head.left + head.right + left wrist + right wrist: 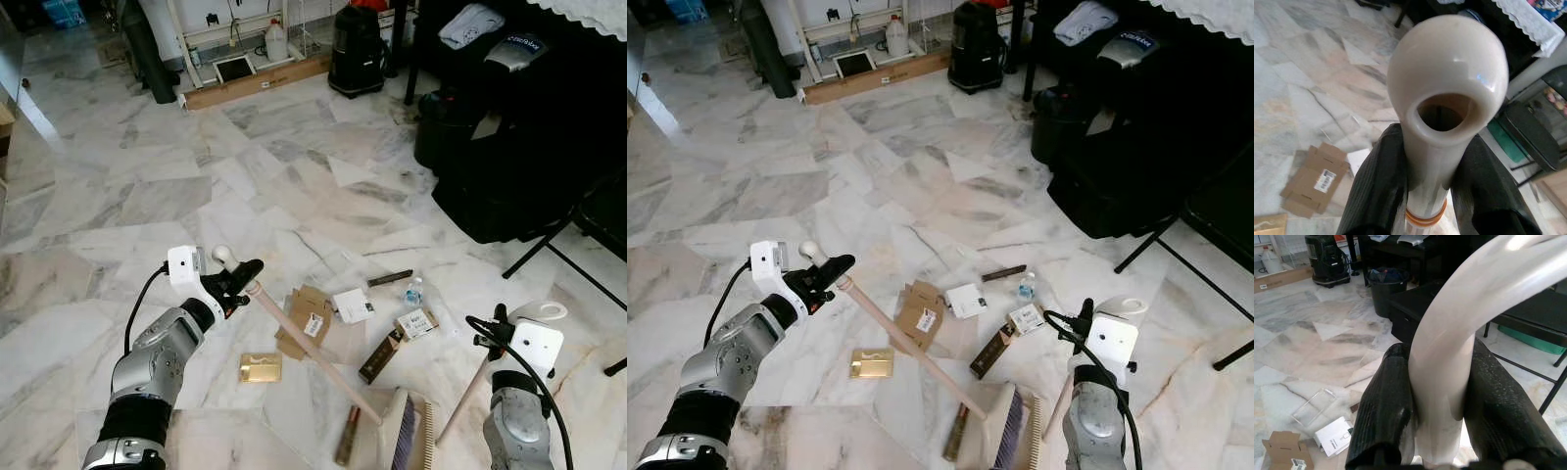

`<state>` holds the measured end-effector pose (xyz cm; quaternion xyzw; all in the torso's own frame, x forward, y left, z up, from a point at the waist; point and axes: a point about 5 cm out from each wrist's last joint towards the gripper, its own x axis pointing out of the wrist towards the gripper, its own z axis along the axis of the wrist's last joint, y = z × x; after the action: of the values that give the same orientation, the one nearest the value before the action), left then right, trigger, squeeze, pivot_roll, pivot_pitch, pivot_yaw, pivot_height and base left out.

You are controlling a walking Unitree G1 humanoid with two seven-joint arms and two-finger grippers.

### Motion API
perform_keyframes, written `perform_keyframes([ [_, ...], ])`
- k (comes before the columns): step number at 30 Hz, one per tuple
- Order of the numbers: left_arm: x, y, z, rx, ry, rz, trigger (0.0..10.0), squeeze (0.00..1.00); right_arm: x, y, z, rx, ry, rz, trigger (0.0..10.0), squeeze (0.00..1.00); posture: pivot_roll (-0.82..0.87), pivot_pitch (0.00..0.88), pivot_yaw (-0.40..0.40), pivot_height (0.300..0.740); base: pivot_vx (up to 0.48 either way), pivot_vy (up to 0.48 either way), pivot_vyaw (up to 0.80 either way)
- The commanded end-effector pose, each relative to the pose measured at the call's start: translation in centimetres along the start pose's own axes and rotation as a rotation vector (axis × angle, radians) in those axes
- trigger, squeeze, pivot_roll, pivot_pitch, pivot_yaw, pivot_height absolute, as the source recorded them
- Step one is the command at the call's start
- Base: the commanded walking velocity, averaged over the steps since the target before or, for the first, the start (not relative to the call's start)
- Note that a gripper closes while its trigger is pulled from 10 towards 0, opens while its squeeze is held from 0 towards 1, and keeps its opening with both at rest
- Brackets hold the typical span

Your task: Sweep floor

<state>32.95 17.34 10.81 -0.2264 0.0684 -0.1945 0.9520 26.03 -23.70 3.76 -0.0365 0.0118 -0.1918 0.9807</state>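
Note:
My left gripper [240,279] is shut on the top of a broom's cream handle [304,338], just below its rounded knob [1447,63]. The handle slants down to the right to the broom head [404,441] in the dustpan. On the right, my right gripper [493,338] is shut on a second tool's white looped handle [537,311]; its fingers [1386,401] clamp the white tube [1442,382]. Below it a wooden stick [460,403] runs down to the dustpan. Litter lies between the two tools: cardboard pieces [306,318], a white card [353,305], a gold box [261,367].
More litter: a dark brown box [380,357], a small bottle [413,291], a dark strip [390,278], a brown tube [347,436]. Black furniture [519,147], a black bin [436,127] and chair legs [549,250] stand right. A black vacuum [356,49] and long cardboard box [257,83] are far back.

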Motion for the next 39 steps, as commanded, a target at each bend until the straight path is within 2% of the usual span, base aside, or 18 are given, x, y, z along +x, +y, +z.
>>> perform_keyframes([
  [1, 0.0, 0.4, 2.3, 0.044, -0.111, 0.051, 10.0, 0.0, -0.5, 0.6, -1.0, 0.004, 0.048, 0.027, 10.0, 0.0, -0.01, 0.136, 0.095, 0.74, 0.0, 0.0, 0.0],
  [2, 0.0, 0.4, 2.3, 0.044, -0.111, 0.051, 10.0, 0.0, -0.5, 0.6, -1.0, 0.004, 0.048, 0.027, 10.0, 0.0, -0.01, 0.136, 0.095, 0.74, 0.0, 0.0, 0.0],
  [3, -0.1, 1.0, 4.0, 0.074, -0.197, 0.122, 10.0, 0.0, -0.6, 0.6, -1.0, 0.005, 0.048, 0.029, 10.0, 0.0, -0.01, 0.137, 0.094, 0.74, 0.0, 0.0, 0.0],
  [4, -0.2, 1.2, 4.6, 0.082, -0.228, 0.145, 10.0, 0.0, -0.6, 0.6, -1.0, 0.005, 0.049, 0.029, 10.0, 0.0, -0.01, 0.137, 0.094, 0.74, 0.0, 0.0, 0.0],
  [5, -0.4, 1.5, 5.9, 0.131, -0.286, 0.191, 10.0, 0.0, -0.5, 0.6, -1.0, 0.005, 0.049, 0.031, 10.0, 0.0, -0.01, 0.137, 0.094, 0.74, 0.0, 0.0, 0.0],
  [8, -0.5, 1.7, 6.4, 0.159, -0.309, 0.213, 10.0, 0.0, -0.6, 0.6, -1.0, 0.005, 0.049, 0.032, 10.0, 0.0, -0.01, 0.138, 0.093, 0.74, 0.0, 0.0, 0.0],
  [9, -0.8, 2.3, 6.9, 0.227, -0.323, 0.275, 10.0, 0.0, -0.6, 0.7, -1.0, 0.006, 0.05, 0.034, 10.0, 0.0, -0.01, 0.135, 0.094, 0.74, 0.0, 0.0, 0.0],
  [13, -1.5, 4.1, 6.6, 0.358, -0.291, 0.408, 10.0, 0.0, -0.6, 0.8, -1.0, 0.008, 0.047, 0.036, 10.0, 0.0, -0.02, 0.137, 0.094, 0.74, 0.0, 0.0, 0.0],
  [15, -1.7, 4.8, 5.3, 0.521, -0.184, 0.429, 10.0, 0.0, -0.6, 0.8, -0.9, 0.008, 0.042, 0.037, 10.0, 0.0, -0.03, 0.137, 0.096, 0.74, 0.0, 0.0, 0.0],
  [18, -1.7, 5.0, 3.9, 0.507, -0.121, 0.401, 10.0, 0.0, -0.7, 0.5, -0.9, 0.006, 0.038, 0.034, 10.0, 0.0, -0.04, 0.141, 0.096, 0.74, 0.0, 0.0, 0.0],
  [24, -1.5, 5.0, 2.9, 0.504, -0.105, 0.387, 10.0, 0.0, -0.8, 0.2, -1.0, -0.001, 0.041, 0.034, 10.0, 0.0, -0.03, 0.144, 0.091, 0.74, 0.0, 0.0, 0.0],
  [32, -1.5, 5.1, 2.4, 0.51, -0.11, 0.396, 10.0, 0.0, -0.5, 0.6, -0.7, 0.008, 0.031, 0.044, 10.0, 0.0, -0.03, 0.137, 0.09, 0.74, 0.0, 0.0, 0.0],
  [39, -1.3, 4.8, 2.5, 0.514, -0.105, 0.339, 10.0, 0.0, -0.4, 0.6, -0.6, 0.01, 0.026, 0.044, 10.0, 0.0, -0.03, 0.135, 0.09, 0.74, 0.0, 0.0, 0.0],
])
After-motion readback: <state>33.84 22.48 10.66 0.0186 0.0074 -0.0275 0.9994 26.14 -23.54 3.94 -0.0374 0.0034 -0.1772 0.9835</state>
